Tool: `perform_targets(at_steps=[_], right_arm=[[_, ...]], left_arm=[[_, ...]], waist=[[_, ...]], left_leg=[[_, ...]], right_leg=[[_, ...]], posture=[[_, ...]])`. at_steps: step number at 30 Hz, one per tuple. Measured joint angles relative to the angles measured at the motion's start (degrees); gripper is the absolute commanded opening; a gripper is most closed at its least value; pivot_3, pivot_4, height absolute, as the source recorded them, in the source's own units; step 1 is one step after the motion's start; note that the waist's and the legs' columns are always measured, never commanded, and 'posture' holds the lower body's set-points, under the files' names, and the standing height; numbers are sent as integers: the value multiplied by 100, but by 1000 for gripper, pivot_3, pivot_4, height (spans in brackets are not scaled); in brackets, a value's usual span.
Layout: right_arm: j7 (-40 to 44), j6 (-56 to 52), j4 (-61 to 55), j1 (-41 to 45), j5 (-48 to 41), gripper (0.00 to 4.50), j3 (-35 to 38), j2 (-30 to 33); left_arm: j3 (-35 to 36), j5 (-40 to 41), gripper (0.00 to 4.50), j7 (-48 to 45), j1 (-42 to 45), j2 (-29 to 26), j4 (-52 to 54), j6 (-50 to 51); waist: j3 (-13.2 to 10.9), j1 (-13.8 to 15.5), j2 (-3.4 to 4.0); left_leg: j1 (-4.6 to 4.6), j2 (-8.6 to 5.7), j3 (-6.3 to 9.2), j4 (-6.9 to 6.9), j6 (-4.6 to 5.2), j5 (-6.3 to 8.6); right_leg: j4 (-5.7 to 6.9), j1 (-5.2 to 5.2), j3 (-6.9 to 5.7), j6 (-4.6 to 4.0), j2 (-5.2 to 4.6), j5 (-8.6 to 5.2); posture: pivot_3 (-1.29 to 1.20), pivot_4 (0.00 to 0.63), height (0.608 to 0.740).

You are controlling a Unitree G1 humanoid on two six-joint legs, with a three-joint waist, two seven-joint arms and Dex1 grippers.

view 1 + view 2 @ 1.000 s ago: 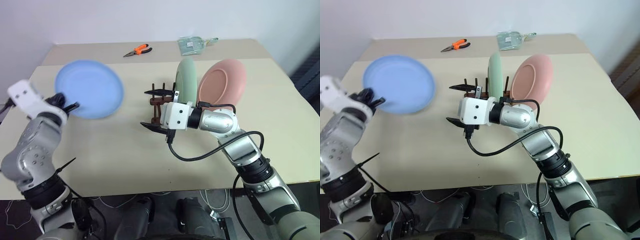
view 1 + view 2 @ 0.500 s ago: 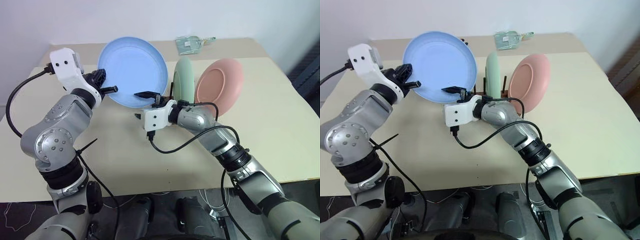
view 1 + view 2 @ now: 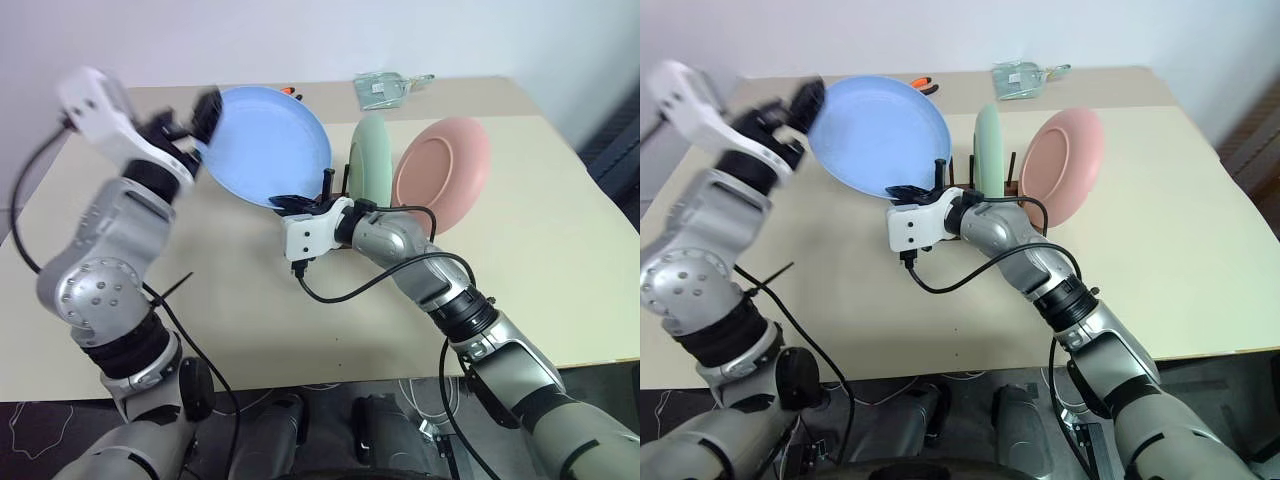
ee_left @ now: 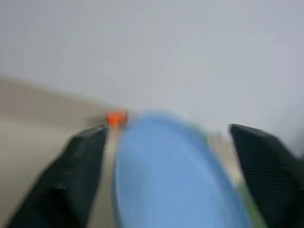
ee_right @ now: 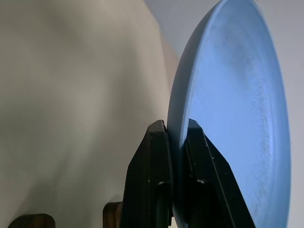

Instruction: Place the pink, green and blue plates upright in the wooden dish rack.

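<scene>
Left gripper, far left: fingers spread wide, standing either side of the blue plate's left rim and, as far as the blur allows, clear of it. Handover looks done on this side.

Blue plate: held up above the worktop, tilted, just left of the rack.

Right gripper, centre: fingers clenched on the plate's lower rim, one each side (the wrist view shows the rim pinched between them).

Rack: dark pegs, free slot at its left end. Green plate stands upright in it; pink plate leans at the right end.

Step in hand, by my reading: right arm takes the blue plate alone and slots it.

- Draw the left gripper away from the rim before the plate moves.
- Bring the plate upright, edge parallel to the green one.
- Lower the rim between the free pegs, not onto them.
- A one-edge grip may let the plate swing; go slowly.
- Release only once it is seated.
</scene>
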State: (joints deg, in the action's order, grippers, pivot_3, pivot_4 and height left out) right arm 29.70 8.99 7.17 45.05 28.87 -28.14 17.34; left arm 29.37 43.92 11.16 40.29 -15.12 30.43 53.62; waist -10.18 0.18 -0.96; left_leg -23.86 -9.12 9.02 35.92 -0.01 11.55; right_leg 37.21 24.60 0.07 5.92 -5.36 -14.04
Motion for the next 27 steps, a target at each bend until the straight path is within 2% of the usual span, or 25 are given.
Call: perform_targets(at_steps=[2,5,7,11,14,17,20,22,27], right_arm=[[-19,-12,-142,-76,-175,0,148,-88],[3,-77,-401,-289,-605,0,467,-134],[87,-148,-564,-414,-930,0,664,-166],[356,-412,-1094,-684,-1660,0,883,-248],[512,-791,-1386,-815,-2186,0,1107,-286],[543,-2022,-2092,-918,-3486,0,1588,-724],[216,-3474,-2888,-917,-5061,0,2174,-1219],[-109,-4185,-3168,-925,-5766,0,2415,-1438],[-941,-5091,-3270,-1051,-6643,0,2770,-1787]], left_arm=[[-74,-614,4469,-166,-301,-740,-109,-494],[-296,-1574,4469,-484,-1077,-1566,-430,-1133],[-410,-2023,4469,-639,-1490,-1705,-623,-1519],[-623,-2621,4469,-951,-2344,-1720,-802,-2234],[-780,-2743,4469,-1216,-2770,-1495,-862,-2562],[-1248,-2745,4469,-1788,-3564,-1303,-709,-2858],[-2131,-2793,4469,-2387,-4291,-1022,-721,-3148],[-2399,-2854,4469,-2607,-4411,-960,-717,-3316],[-2632,-2981,4469,-2826,-4416,-828,-662,-3573]], waist=[[0,-65,0],[1,-75,-1],[1,-59,-2],[2,-72,-2],[1,-61,-3],[1,-89,7],[0,-83,5],[-1,-69,7],[-1,-76,20]], left_leg=[[17,2,-9,-25,-3,-5],[42,2,-32,-55,5,-11],[43,3,-35,-57,4,-8],[47,8,-49,-67,22,8],[47,11,-49,-66,31,15],[50,19,-69,-74,47,19],[48,30,-74,-79,50,21],[48,45,-78,-78,40,25],[48,54,-90,-79,37,24]], right_leg=[[1,-1,14,-3,1,0],[-1,-5,45,-3,5,-1],[-3,-4,50,-3,15,0],[-4,-1,66,-3,8,0],[-5,-1,66,-4,12,0],[-3,6,81,-6,12,1],[-6,12,88,-13,22,4],[-8,13,87,-34,33,4],[-13,15,88,-52,37,-5]], posture=[[0,150,729],[0,150,729],[0,150,729],[0,150,729],[0,150,729],[0,150,729],[0,150,729],[0,150,729],[0,150,729]])
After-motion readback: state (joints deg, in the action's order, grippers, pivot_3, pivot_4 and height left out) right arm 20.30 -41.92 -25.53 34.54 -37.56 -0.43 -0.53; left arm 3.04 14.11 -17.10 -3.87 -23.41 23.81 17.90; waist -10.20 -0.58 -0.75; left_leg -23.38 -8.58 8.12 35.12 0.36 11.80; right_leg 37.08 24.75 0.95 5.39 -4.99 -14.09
